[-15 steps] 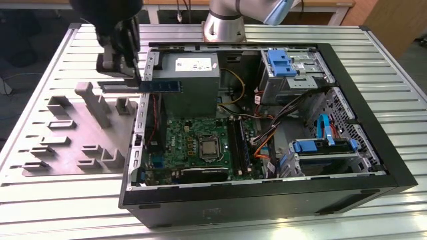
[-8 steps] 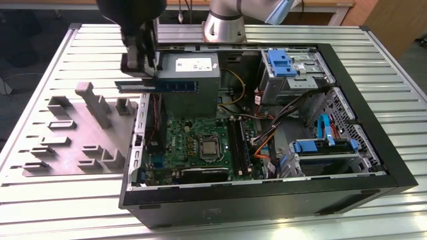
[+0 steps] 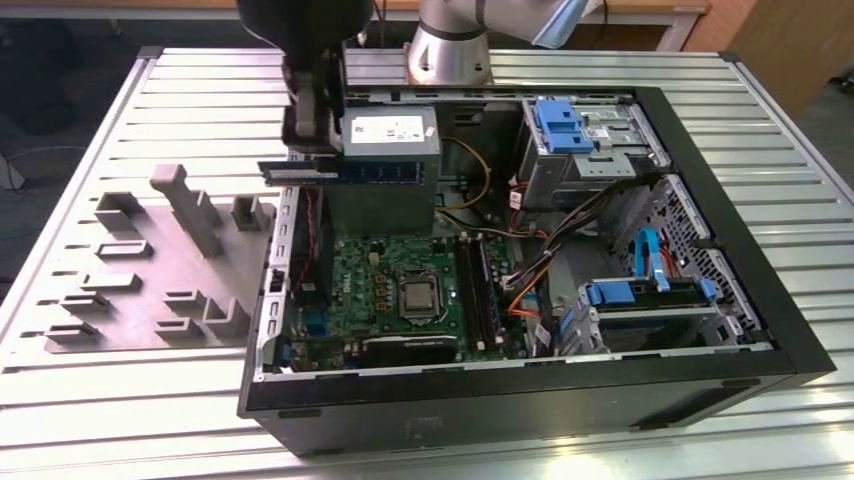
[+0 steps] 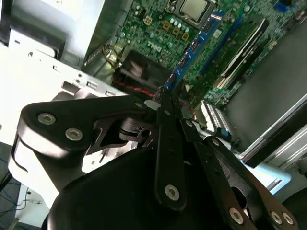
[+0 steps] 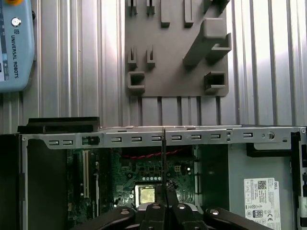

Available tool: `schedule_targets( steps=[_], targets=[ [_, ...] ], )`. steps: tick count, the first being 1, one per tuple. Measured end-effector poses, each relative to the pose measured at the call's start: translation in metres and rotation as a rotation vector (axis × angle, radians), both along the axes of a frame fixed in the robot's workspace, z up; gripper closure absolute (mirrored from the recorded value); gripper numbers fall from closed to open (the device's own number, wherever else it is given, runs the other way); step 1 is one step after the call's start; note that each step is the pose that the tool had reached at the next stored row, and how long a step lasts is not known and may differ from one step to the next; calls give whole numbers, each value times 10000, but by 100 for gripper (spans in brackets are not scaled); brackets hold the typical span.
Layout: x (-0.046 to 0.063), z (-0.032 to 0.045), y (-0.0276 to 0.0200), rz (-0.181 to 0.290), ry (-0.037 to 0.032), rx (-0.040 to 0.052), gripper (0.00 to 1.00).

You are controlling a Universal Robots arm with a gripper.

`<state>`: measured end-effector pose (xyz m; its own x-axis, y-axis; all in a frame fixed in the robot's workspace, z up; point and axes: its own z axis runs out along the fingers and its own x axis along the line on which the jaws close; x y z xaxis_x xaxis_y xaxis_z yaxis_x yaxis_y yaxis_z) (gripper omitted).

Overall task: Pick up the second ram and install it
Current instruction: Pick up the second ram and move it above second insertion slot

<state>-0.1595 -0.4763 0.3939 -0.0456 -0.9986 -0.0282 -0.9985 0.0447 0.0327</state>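
The gripper (image 3: 304, 168) pinches the second ram (image 3: 371, 172) over the open case (image 3: 751, 250). In the exterior view, a grey box (image 3: 388, 133) crowds the ram at 12 o'clock, and the green board (image 3: 387, 275) lies at 6.

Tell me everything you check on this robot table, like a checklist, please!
Surface: ribbed metal table, holding an open black computer case.
Job's things: the second ram, blue, held level in the air above the case; the green motherboard lies inside, below it.
Clutter: grey fixture plate with holders, beside the case at the exterior view's left.
Jaws: shut on the second ram near its middle.
Cables: orange, black and blue cable bundle inside the case.
Surroundings: brown wooden panels behind the table.
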Motion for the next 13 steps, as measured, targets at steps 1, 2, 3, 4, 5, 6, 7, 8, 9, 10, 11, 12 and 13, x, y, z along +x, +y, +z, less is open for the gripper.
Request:
schedule_targets(
  steps=[1, 2, 3, 4, 5, 6, 7, 8, 9, 10, 11, 12, 13],
  targets=[
    [23, 0, 0, -1, 0, -1, 88],
    [46, 0, 0, -1, 0, -1, 88],
    [70, 0, 0, -2, 0, -1, 88],
    [95, 0, 0, -2, 0, 0, 88],
    [124, -1, 0, -1, -1, 0, 88],
    [151, -1, 0, 0, 0, 0, 88],
    [179, -1, 0, 0, -1, 0, 88],
    [207, -1, 0, 0, 0, 0, 88],
    [234, -1, 0, -2, 0, 0, 88],
    [263, -1, 0, -2, 0, 0, 88],
    [291, -2, 0, -1, -1, 0, 88],
    [322, -2, 0, 0, -1, 0, 88],
    [352, -2, 0, 0, 0, 0, 88]
  ],
)
